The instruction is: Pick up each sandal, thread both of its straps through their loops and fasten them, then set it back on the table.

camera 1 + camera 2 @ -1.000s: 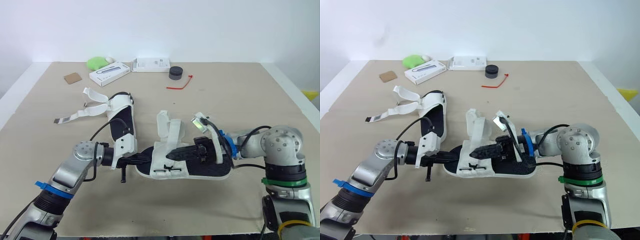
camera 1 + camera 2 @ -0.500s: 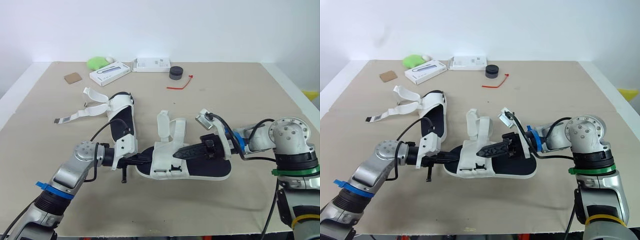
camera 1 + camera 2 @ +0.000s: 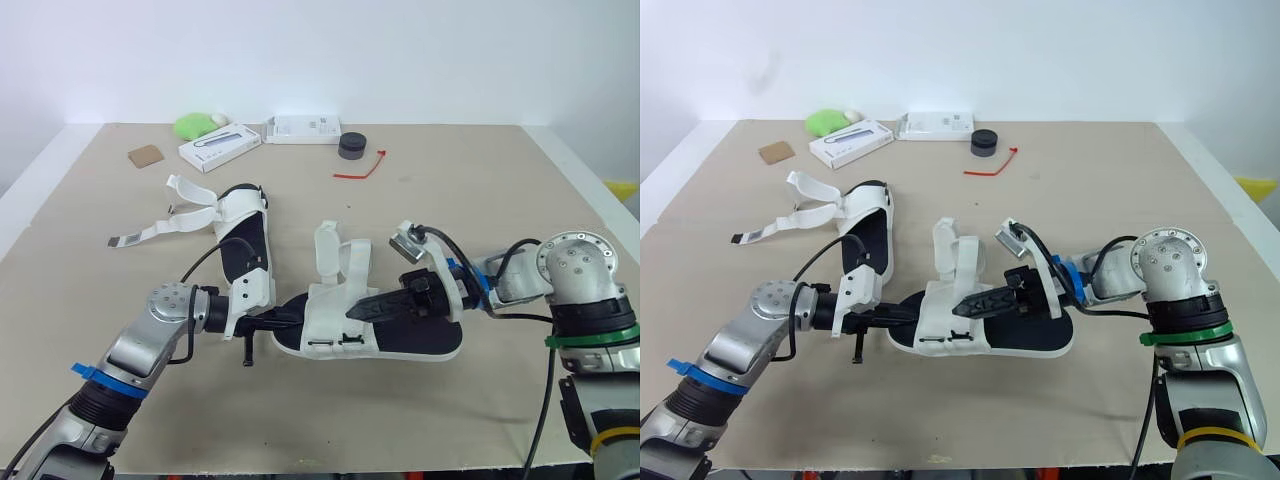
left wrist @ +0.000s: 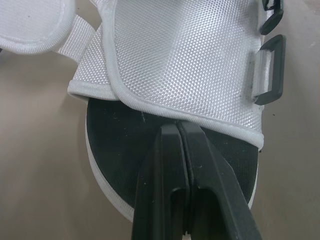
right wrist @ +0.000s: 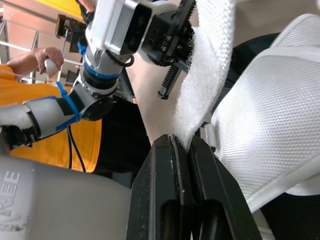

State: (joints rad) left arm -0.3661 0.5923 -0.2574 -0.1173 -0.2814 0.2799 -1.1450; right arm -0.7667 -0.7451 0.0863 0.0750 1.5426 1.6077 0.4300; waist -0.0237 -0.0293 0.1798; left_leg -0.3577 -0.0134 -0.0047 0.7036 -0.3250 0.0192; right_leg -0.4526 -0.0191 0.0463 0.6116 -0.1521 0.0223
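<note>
The near sandal [image 3: 400, 340], white sole with a black footbed, lies flat mid-table with its white mesh upper [image 4: 185, 55] and two strap flaps standing up. My left gripper [image 3: 290, 318] is shut, its tips resting on the footbed at the upper's edge [image 4: 177, 131]. My right gripper [image 3: 357, 311] reaches in from the heel side and is shut on a white fuzzy strap [image 5: 205, 85] of that sandal. Black loops [image 4: 267, 67] sit on the upper's side. The second sandal [image 3: 243, 240] lies behind the left arm, its loose straps [image 3: 165, 225] spread out to the left.
At the table's far edge are a green object [image 3: 195, 125], two white boxes [image 3: 220, 147] [image 3: 305, 129], a black round puck [image 3: 351, 146], a red tie [image 3: 362, 166] and a brown card [image 3: 146, 156]. A person in orange [image 5: 30, 65] stands behind my arms.
My right arm has swung out to the right, and its gripper has drawn back slightly with the strap. The near sandal has settled flatter. The left arm has stayed put.
</note>
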